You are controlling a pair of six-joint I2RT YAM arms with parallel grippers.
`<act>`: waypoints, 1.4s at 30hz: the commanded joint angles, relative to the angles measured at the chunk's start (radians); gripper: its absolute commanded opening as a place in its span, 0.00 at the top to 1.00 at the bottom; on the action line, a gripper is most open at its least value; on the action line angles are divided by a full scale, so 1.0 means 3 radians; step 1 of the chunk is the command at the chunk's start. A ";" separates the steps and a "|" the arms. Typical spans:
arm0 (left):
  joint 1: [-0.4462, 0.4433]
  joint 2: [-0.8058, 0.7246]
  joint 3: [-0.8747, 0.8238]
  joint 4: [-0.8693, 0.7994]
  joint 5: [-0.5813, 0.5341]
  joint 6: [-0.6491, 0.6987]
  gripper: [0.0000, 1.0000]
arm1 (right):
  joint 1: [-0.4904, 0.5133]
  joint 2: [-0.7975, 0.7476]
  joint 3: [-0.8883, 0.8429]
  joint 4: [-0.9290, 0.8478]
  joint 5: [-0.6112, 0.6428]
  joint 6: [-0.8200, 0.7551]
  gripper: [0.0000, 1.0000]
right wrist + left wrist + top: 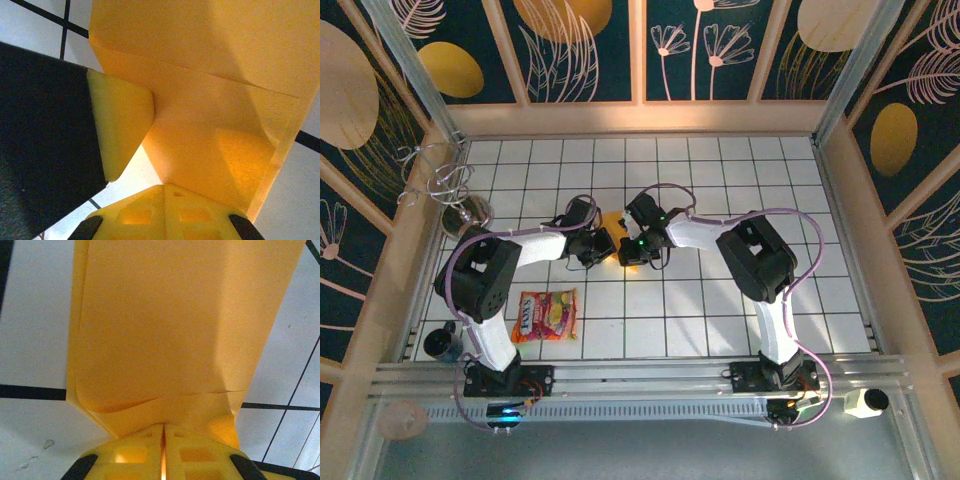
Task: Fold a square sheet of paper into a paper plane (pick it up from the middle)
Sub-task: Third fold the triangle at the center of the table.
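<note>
The square sheet of paper (613, 222) is orange-yellow and folded into layers, and only a small patch of it shows between the two arms at mid-table. In the left wrist view the paper (170, 335) spreads away from my left gripper (163, 429), whose jaws are shut on its near edge. My right gripper (165, 186) is shut on a folded corner of the paper (215, 140). The left gripper's fingertip (120, 122) sits just left of that corner. From above, the left gripper (601, 248) and right gripper (629, 249) almost touch. The paper plane is this folded sheet.
A red-and-yellow snack packet (546, 315) lies front left by the left arm. A wire coil on a metal stand (450, 190) is at the far left, with a dark cup (440, 342) near the left base. Wooden walls (840, 200) enclose the tiled table.
</note>
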 commanded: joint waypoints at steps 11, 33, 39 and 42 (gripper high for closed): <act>-0.0006 0.0149 0.0078 -0.0283 -0.0123 0.0109 0.90 | -0.0056 0.0129 -0.0142 -0.0069 0.0025 -0.0044 0.93; 0.0004 -0.0158 0.0052 0.0241 0.0349 0.0459 0.86 | -0.0201 0.0137 -0.0444 0.0119 -0.0362 -0.0024 0.94; 0.0004 -0.0027 0.0041 0.0129 0.0297 0.0480 0.87 | -0.0198 0.0163 -0.0439 0.0104 -0.0362 -0.0010 0.94; 0.0004 -0.0005 0.0061 0.0111 0.0242 0.0498 0.87 | -0.0201 0.0176 -0.0439 0.0090 -0.0354 0.0003 0.94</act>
